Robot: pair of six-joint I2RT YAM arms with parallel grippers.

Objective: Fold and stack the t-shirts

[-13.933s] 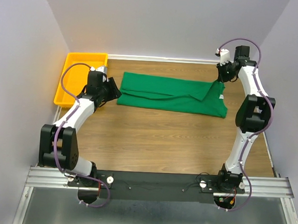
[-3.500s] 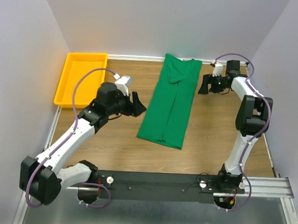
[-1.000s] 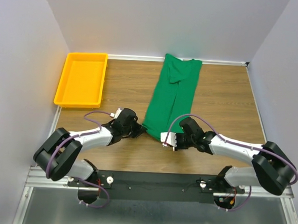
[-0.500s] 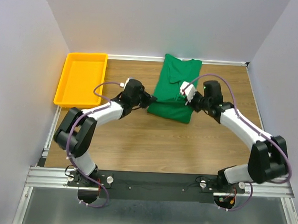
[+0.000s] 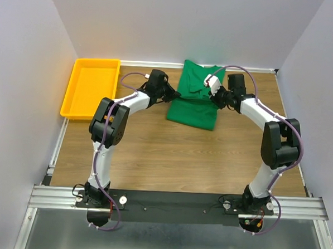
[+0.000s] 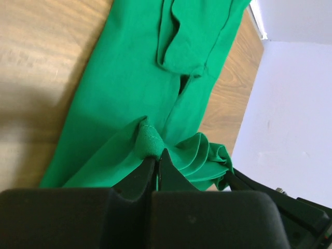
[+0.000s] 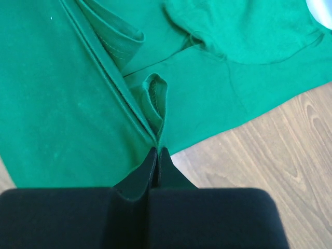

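My left hand (image 6: pixel 157 155) and right hand (image 7: pixel 156 151) are each pinched shut on a hem corner of the green t-shirt (image 5: pixel 197 101), which lies at the far middle of the desk (image 5: pixel 170 152). It is folded narrow lengthwise, with its lower half doubled toward the collar. I judge that laying the hem down, letting go and stacking remain.

Plain green t-shirt (image 5: pixel 192 106), orange-yellow tray (image 5: pixel 80 115), brown wood-grain table (image 5: pixel 182 153), lilac walls (image 5: pixel 177 24)

White arm links (image 5: pixel 132 100), black joints (image 5: pixel 107 121), looping purple cables (image 5: pixel 133 75), matte black end effector fingers (image 6: pixel 138 177), black base rail (image 5: pixel 173 206).
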